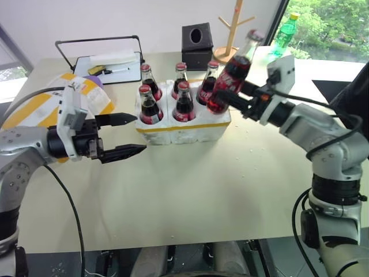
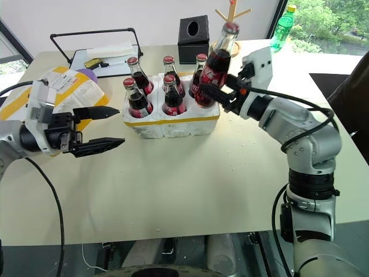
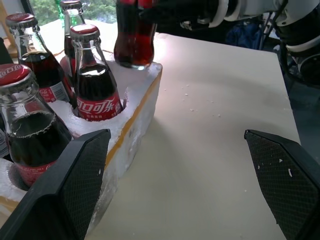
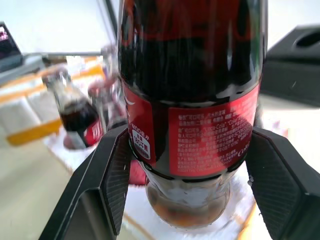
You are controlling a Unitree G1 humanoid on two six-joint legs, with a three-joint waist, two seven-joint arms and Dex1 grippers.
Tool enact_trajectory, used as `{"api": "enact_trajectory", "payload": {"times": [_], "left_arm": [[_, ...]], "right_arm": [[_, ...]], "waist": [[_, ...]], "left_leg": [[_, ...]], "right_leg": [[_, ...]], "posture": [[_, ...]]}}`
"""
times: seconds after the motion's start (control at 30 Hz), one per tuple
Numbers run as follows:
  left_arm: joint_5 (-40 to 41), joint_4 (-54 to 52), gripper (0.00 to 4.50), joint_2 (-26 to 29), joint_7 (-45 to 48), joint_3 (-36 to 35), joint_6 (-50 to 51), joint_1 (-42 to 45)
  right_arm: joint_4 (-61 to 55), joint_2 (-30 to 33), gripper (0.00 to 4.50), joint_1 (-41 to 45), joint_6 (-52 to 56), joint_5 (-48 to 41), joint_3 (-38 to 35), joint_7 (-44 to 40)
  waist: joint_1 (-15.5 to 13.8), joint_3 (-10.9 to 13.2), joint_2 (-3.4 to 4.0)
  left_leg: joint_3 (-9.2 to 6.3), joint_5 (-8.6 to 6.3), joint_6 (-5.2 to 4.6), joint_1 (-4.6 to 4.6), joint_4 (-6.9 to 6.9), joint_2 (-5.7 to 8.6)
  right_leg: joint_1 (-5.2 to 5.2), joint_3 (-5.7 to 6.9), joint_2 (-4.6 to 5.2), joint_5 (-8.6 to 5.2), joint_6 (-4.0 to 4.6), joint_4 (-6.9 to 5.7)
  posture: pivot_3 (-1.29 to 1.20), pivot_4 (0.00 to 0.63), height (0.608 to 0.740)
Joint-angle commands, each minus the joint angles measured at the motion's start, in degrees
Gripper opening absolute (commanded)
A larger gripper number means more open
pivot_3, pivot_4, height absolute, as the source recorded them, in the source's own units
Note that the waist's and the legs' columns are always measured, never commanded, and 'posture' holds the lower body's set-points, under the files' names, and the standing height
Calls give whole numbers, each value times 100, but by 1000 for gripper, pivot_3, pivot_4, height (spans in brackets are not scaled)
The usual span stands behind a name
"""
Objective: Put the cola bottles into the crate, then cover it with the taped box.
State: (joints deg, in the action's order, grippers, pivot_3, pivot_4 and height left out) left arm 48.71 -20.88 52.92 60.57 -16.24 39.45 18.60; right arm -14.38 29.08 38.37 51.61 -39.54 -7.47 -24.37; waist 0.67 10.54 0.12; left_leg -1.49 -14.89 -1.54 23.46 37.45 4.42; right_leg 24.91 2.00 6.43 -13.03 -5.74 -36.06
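Note:
The white crate [image 1: 184, 131] with its yellow band stands mid-table, and several cola bottles [image 1: 184, 103] sit upright in its wells. My right gripper [image 1: 229, 99] is shut on one more cola bottle [image 1: 235, 69], which tilts with its base at the crate's front right well [image 3: 133, 49]. The right wrist view shows this bottle's label [image 4: 200, 135] between the fingers [image 4: 116, 180]. To the left of the crate, my left gripper [image 1: 140, 134] is open and holds nothing. The taped box [image 1: 36, 106] lies at the far left, partly hidden behind my left arm.
Behind the crate are a black tissue box [image 1: 197, 38], a wooden rack [image 1: 233, 30] and a green bottle [image 1: 285, 33]. A white tray with a black handle [image 1: 109, 67] sits at the back left. The table [image 1: 202, 190] has free room in front of the crate.

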Motion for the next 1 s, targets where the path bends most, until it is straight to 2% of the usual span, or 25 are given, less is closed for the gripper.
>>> {"api": "enact_trajectory", "payload": {"times": [0.03,0.5,0.57,0.63,0.8,1.0], "left_arm": [[27,-119,4500,94,-76,-195,-22,54],[125,-422,4500,89,-272,-463,-7,-334],[124,-455,4500,79,-284,-483,-8,-378],[129,-469,4500,78,-300,-495,-8,-402],[112,-493,4500,80,-354,-563,-43,-523],[-133,-635,4500,43,-644,-886,-177,-930]], "right_arm": [[36,-108,2699,205,-480,187,28,-116],[1083,-158,2699,75,-1117,1101,595,-680],[1259,-192,3749,77,-1133,1196,644,-694],[1360,-219,4440,80,-1105,1234,651,-715],[1253,-136,4440,67,-977,1222,644,-879],[862,739,4440,272,-604,608,-67,-1600]], "waist": [[-4,0,0],[-5,0,0],[0,-2,-3],[3,-3,-4],[2,-4,-6],[-22,-3,-5]], "left_leg": [[0,0,0,0,0,0],[0,1,2,0,-1,0],[0,1,1,0,0,0],[0,1,2,-1,1,0],[-1,1,3,-3,1,0],[-1,0,1,-2,1,0]], "right_leg": [[1,0,0,0,0,0],[2,0,-2,0,0,-1],[1,0,-2,0,0,-1],[0,0,-2,0,0,-1],[-1,0,-2,0,0,-3],[-1,0,0,0,0,-2]], "posture": [[0,150,736],[0,150,736],[0,150,736],[0,150,736],[0,150,736],[0,150,736]]}}
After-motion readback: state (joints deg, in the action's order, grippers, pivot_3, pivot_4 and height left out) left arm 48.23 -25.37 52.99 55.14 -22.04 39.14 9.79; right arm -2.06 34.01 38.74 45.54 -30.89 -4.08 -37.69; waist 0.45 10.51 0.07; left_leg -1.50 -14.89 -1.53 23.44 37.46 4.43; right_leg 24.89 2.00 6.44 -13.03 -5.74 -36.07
